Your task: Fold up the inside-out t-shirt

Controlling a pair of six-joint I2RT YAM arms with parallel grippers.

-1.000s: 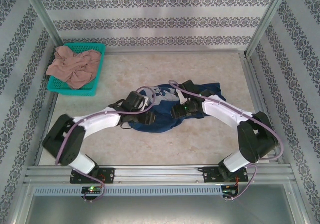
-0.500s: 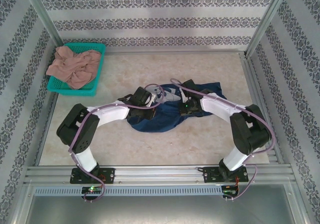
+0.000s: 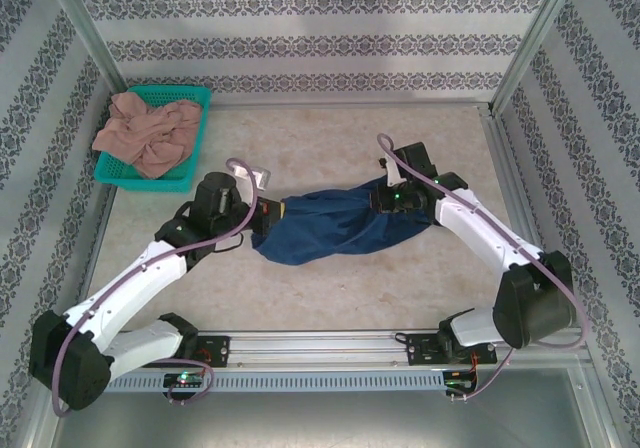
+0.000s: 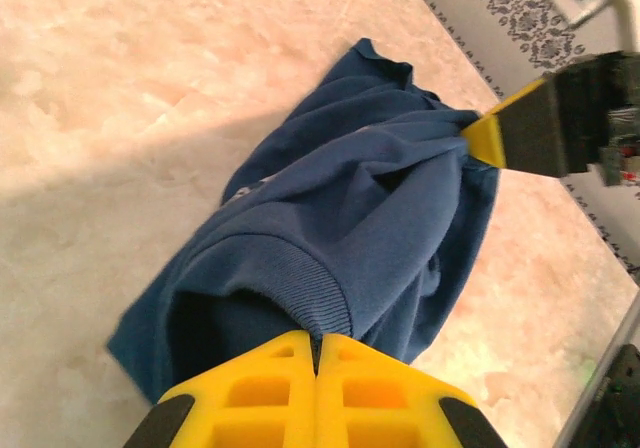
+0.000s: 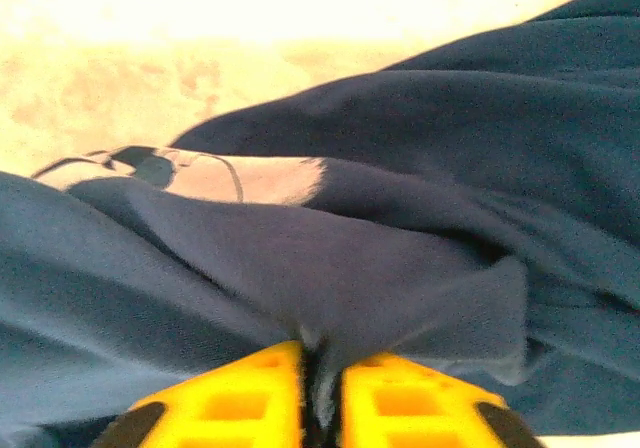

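Navy t-shirt [image 3: 335,230] spans the table [image 3: 400,133] centre, left gripper [image 4: 316,353] and right gripper [image 5: 318,363] each pinching an end; we should pull evenly, level

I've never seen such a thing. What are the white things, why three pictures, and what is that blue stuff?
They are two robot arms bolted at the near edge of a beige stone-look table. One picture looks down from above; the other two come from a camera on each wrist, so the yellow fingers there are that arm's own tool. The left tool and the right tool each pinch one end of a dark navy blue cotton t-shirt, stretched between them over the table. At the far left a teal plastic basket holds a crumpled pinkish-tan garment.
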